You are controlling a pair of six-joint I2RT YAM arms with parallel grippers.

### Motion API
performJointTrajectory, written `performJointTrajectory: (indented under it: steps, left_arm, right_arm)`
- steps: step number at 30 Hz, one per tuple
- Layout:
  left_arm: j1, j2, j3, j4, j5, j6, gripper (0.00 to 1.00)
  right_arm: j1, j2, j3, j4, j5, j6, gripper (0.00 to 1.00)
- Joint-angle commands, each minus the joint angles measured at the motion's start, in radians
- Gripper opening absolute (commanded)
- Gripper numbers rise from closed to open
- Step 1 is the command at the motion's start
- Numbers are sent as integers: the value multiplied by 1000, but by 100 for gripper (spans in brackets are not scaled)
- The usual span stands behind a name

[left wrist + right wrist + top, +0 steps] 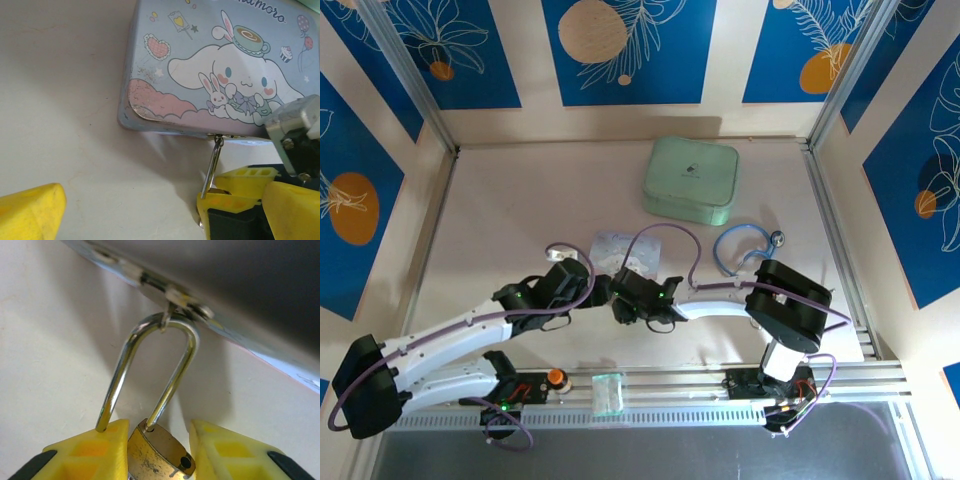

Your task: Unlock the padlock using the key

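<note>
- Fingers (85, 455) of your right gripper (156, 436), yellow and blocky, are clamped on the padlock (157, 454). The brass body is wedged between them and touches both sides.
- Brass face looks scuffed, with a small dark hole showing near its lower right edge.
- Shackle (125, 357) rises silver out of the body. One leg sinks into the brass; the other runs down to the top of the finger on the view's left, and you can't tell whether that end is seated.
- Top of the U is hooked through the small metal clasp loop (169, 315) on the edge of the tin (200, 60).
- That tin is pastel blue, with a white long-eared cartoon dog and a cup on the lid and paint rubbed away at one corner. It lies flat on the pale table (60, 100).
- Your left gripper (165, 200) is released, jaws spread wide, raised in front of the tin's clasp edge. The right gripper's yellow tips sit just inside its right finger.
- In the left wrist view, the shackle is a thin silver rod slanting down from the clasp into those yellow tips.
- From above, both arms reach in and meet mid-table at the tin, wrists close together.
- Farther back sits a mint-green square case (690, 180), with a loop of blue cable (732, 245) near it on the right and a small clear box (608, 392) on the near rail.
</note>
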Motion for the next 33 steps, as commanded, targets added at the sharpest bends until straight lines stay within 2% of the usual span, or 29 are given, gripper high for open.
performJointTrajectory:
  steps: [1, 5, 10, 13, 15, 17, 21, 23, 25, 27, 33]
  left_arm:
    - [22, 17, 26, 20, -19, 24, 99]
    - [37, 70, 78, 14, -66, 116, 100]
    - [39, 135, 153, 54, -118, 464, 99]
    - [39, 179, 207, 63, -69, 681, 98]
    - [38, 214, 244, 43, 7, 815, 92]
    - [39, 245, 275, 13, 24, 897, 89]
    - [33, 288, 321, -6, 29, 1011, 86]
    - [28, 309, 338, 2, 57, 1038, 80]
    - [14, 338, 349, 13, 72, 1064, 78]
    - [-17, 378, 356, 15, 40, 1106, 78]
    - [-84, 488, 403, -8, -35, 1138, 76]
  right_arm:
    - [-22, -15, -68, -39, -32, 57, 30]
    - [-43, -43, -113, -14, -49, 75, 29]
    - [-73, -101, -183, 28, -95, 86, 28]
    - [-105, -143, -235, 60, -128, 89, 28]
    - [-127, -171, -266, 67, -140, 86, 23]
    - [-151, -193, -296, 85, -166, 82, 21]
    - [-188, -254, -365, 129, -204, 93, 21]
    - [-203, -280, -394, 141, -211, 96, 19]
    - [-220, -293, -412, 142, -219, 91, 17]
    - [-232, -305, -420, 140, -231, 86, 13]
    - [-293, -341, -503, 263, -319, 139, 12]
